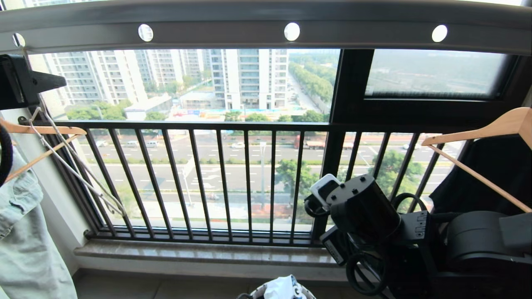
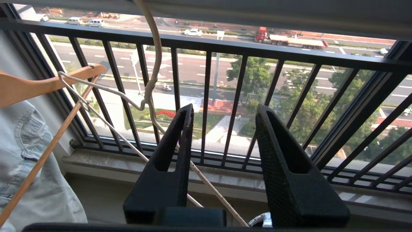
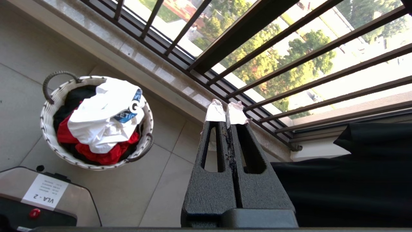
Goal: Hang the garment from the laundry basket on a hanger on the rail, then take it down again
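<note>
Now reaching w/ left gripper (image 2: 222,112), jaws apart & empty, toward hanger (image 2: 106,93) at frame left under rail (image 1: 266,25).
Risking knocking hanger off if closing early; right gripper (image 3: 225,111) shut; garment (image 3: 106,119) lying in laundry basket (image 3: 48,129).

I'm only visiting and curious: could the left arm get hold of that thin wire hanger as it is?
Probably yes. The left end effector stands open right by the hanger, which hangs free from the rail; only a wooden hanger crowds one of its ends.
</note>
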Robot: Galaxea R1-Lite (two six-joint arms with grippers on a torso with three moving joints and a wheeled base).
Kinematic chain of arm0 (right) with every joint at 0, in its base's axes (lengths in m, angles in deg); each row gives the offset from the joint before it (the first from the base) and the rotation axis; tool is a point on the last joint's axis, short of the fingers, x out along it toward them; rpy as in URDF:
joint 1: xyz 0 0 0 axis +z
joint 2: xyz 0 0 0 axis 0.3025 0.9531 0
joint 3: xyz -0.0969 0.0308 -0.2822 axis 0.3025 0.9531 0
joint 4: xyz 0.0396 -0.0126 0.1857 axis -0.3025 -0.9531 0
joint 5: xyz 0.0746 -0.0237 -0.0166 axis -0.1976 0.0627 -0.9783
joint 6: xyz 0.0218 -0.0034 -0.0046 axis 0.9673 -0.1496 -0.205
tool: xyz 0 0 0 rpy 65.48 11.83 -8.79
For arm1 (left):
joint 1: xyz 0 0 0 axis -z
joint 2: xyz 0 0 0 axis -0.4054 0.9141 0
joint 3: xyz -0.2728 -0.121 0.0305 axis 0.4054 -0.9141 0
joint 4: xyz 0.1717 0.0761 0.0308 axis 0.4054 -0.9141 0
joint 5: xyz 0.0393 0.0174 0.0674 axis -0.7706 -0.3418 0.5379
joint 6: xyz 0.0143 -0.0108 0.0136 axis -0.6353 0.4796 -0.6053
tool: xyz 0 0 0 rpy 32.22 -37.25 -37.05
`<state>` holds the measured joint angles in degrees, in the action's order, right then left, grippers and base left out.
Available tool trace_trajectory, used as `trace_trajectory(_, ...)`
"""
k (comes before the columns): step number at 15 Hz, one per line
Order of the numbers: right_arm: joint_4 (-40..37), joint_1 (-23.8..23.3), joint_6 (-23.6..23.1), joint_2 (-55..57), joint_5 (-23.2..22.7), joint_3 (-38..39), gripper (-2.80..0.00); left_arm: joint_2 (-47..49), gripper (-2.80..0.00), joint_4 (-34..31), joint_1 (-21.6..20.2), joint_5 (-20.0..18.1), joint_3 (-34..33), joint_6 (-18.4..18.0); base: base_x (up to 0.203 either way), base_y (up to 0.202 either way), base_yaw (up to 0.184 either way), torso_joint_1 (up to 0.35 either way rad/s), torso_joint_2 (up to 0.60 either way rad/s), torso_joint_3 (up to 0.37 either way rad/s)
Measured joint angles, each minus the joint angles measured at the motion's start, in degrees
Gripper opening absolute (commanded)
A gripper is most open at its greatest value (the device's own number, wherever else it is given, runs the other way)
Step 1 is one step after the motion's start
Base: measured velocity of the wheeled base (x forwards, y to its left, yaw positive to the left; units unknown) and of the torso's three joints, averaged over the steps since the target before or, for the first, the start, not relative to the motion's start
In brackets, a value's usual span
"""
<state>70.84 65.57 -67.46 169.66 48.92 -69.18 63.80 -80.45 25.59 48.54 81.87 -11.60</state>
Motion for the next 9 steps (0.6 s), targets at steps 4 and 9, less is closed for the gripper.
trace_trajectory(4, 0.02, 0.05, 0.02, 0.06, 0.00, 0.11, -2.80, -3.31, -2.80, -1.07, 3.97, -0.68, -0.76, -0.05, 0.000, 0.000, 0.000, 0.000, 0.00, 0.000)
trace_trajectory(9, 0.13, -0.04, 0.59, -2.45, 0.52, 1.68, -2.80, -9.59, -2.80, -1.07, 18.49, -5.29, -6.54, 0.31, 0.000, 0.000, 0.000, 0.000, 0.00, 0.000)
